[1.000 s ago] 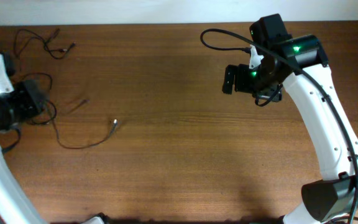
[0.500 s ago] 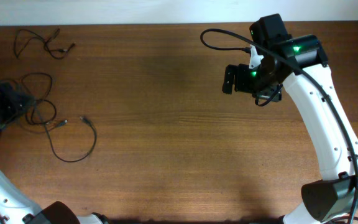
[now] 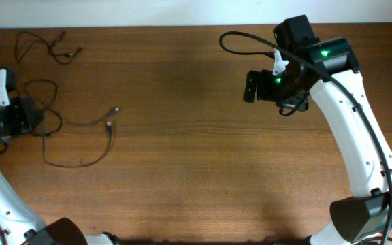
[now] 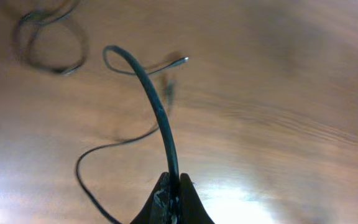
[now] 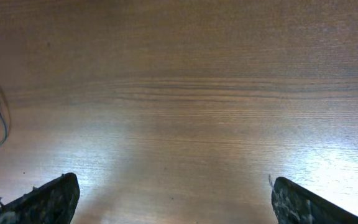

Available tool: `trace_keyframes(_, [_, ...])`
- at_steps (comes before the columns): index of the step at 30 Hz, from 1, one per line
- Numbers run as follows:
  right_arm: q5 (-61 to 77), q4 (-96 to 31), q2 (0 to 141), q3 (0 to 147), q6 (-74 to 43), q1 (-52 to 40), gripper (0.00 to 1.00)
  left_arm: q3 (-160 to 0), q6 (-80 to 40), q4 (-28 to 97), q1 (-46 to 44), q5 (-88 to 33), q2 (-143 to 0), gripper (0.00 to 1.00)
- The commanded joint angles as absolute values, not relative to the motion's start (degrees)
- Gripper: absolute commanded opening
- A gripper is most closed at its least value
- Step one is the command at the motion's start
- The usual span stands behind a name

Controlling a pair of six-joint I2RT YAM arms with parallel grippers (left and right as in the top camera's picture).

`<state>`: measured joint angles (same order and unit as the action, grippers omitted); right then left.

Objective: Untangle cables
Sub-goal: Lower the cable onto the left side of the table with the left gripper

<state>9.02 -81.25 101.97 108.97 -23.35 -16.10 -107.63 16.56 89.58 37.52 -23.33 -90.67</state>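
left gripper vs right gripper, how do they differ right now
The left gripper is shut on a thin black cable; the right gripper is open and empty. The left gripper sits at the left edge of the table; the right gripper is over bare wood on the other side. Both are dark two-finger grippers.

We see a brown, wood-grain counter filling nearly the whole view. A pale wall runs along its far edge, and soft white glare brightens patches of the wood.
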Motion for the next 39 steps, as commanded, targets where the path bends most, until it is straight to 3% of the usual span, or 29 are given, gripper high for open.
trace_keyframes(1, [8.32, -81.25, 102.13, 109.67, -22.76, -15.99, 0.98, -103.94, 9.45, 86.96, 37.54, -14.70, -92.55, 0.11])
trace_keyframes(3, [8.32, -81.25, 102.13, 109.67, -22.76, -15.99, 0.98, -99.70, 7.99, 81.97, 37.60, -10.50, -92.68, 0.15])
trace_keyframes(5, [8.32, -81.25, 102.13, 109.67, -22.76, -15.99, 0.98, -95.70, -1.08, 77.38, 38.52, -1.74, -92.68, 0.14])
trace_keyframes(6, [8.32, -81.25, 102.13, 109.67, -22.74, -15.99, 0.98, -93.51, -5.21, 74.98, 38.94, 1.06, -92.68, 0.23])
trace_keyframes(7, [8.32, -81.25, 102.13, 109.67, -22.74, -15.99, 0.98, -91.55, -6.94, 73.14, 39.33, 1.96, -92.68, 0.46])
trace_keyframes(8, [8.32, -81.25, 102.13, 109.67, -22.76, -15.99, 0.98, -87.29, -7.07, 67.85, 40.29, 1.91, -92.82, 0.81])
trace_keyframes(9, [8.32, -81.25, 102.13, 109.67, -22.76, -15.99, 0.98, -85.71, -8.49, 65.56, 40.86, 1.93, -93.06, 0.99])
trace_keyframes(15, [8.32, -81.25, 102.13, 109.67, -22.76, -15.99, 0.98, -84.55, -22.15, 62.83, 43.33, 1.61, -93.06, 0.99])
trace_keyframes(19, [8.32, -81.25, 102.13, 109.67, -22.76, -15.99, 0.98, -84.47, -22.24, 61.43, 43.20, -5.13, -93.12, 0.99])
trace_keyframes(21, [8.32, -81.25, 102.13, 109.67, -22.76, -15.99, 0.98, -84.44, -22.41, 60.31, 43.13, -0.14, -93.47, 0.99])
trace_keyframes(23, [8.32, -81.25, 102.13, 109.67, -22.76, -15.99, 0.98, -84.44, -31.90, 60.05, 43.16, 14.87, -94.32, 0.99])
trace_keyframes(26, [8.32, -81.25, 102.13, 109.67, -22.76, -15.99, 0.98, -84.44, -41.34, 62.17, 43.35, 18.46, -95.98, 0.99])
trace_keyframes(33, [8.32, -81.25, 102.13, 109.67, -22.76, -15.99, 0.98, -84.44, -39.72, 57.87, 43.35, 26.02, -100.22, 0.99])
trace_keyframes(39, [8.32, -81.25, 102.13, 109.67, -22.76, -15.99, 0.98, -84.42, -34.92, 58.83, 41.58, 18.02, -104.79, 0.98])
